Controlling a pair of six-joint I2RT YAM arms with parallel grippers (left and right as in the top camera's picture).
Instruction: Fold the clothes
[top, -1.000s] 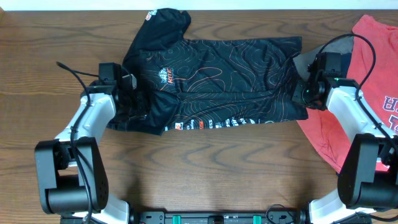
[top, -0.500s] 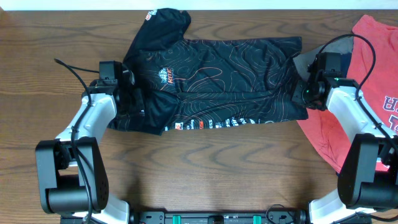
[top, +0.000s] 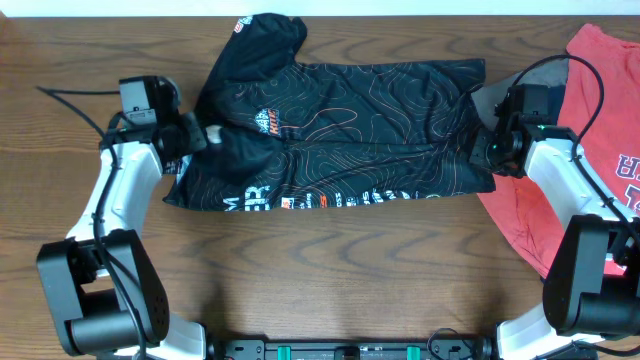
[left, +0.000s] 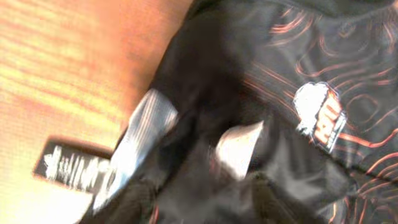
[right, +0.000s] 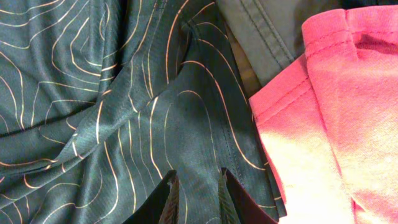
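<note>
We see the black jersey (top: 340, 130) spread on the table (top: 330, 270), well toward the 12 o'clock side. Its long axis runs from 9 to 3 o'clock, one sleeve reaches up toward 12, and the white lettering runs along the 6 o'clock edge.

The left pincer (top: 197, 140) sits at the jersey's 9 o'clock end, so the cloth lies toward 3 o'clock from it. In its wrist view its two fingers (left: 144, 127) stand apart with dark cloth bunched between them. That picture is smeared, though, and we cannot tell whether it is grasping the fabric or has let go.

The right pincer (top: 487, 150) is at the 3 o'clock end, with the jersey stretching toward 9 o'clock from it. Its fingers stand slightly apart over flat jersey cloth, so we judge it not yet closed on the jersey.

Each arm is nearer to its own end of the jersey. We judge that the coming fold turns on this line. A fold across the short way carries one end over toward the other, and the jersey needs a sure grip first.

A red T-shirt (top: 590, 130) lies at 3 o'clock from the right pincer, its hem touching the jersey's edge. A grey garment (right: 273, 25) peeks out at about 1 o'clock. Either could get dragged along. We see no containers.
</note>
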